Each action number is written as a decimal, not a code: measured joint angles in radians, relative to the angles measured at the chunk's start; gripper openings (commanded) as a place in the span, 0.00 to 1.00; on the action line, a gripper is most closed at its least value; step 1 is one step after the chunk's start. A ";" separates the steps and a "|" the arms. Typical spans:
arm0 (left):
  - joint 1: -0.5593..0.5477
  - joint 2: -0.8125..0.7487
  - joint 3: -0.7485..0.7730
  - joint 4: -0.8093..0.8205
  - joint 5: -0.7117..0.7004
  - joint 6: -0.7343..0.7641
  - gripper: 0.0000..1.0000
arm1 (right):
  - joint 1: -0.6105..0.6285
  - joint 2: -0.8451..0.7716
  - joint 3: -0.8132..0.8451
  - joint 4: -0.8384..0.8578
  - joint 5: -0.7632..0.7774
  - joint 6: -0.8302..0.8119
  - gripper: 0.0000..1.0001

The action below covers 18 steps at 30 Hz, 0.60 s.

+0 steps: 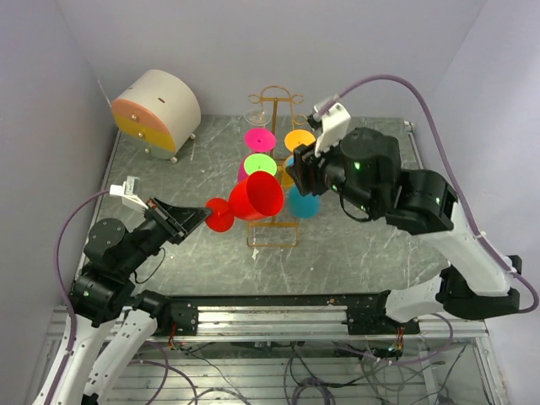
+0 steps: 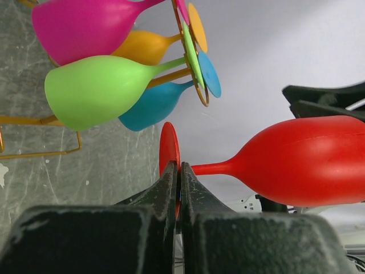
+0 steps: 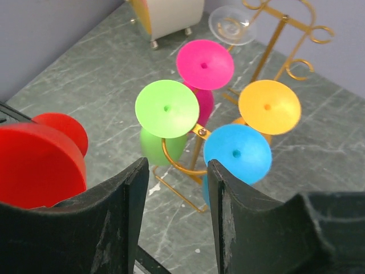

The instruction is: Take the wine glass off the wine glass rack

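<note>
The left gripper [image 2: 178,174] is clamped on the foot of the red wine glass [image 2: 302,160]. The glass is held sideways, apparently off the wine glass rack [image 1: 274,110], just in front of it. Next: to be handed to the right gripper. The right gripper [image 3: 178,168] is spread, nothing held, over the rack. The green glass [image 2: 97,91] and blue glass [image 2: 151,108] hang close; contact is to be avoided.

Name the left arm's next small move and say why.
Probably hold the red wine glass about in place, for the right gripper to take. The left gripper has its jaws shut on the glass's foot and the glass lies sideways, off the rack. In the top view, though, its bowl sits close to the rack's front and the hanging green glass.
</note>
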 measured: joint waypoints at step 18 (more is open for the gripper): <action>0.000 -0.008 0.071 -0.111 -0.043 0.105 0.07 | -0.172 0.069 0.154 -0.060 -0.558 0.043 0.57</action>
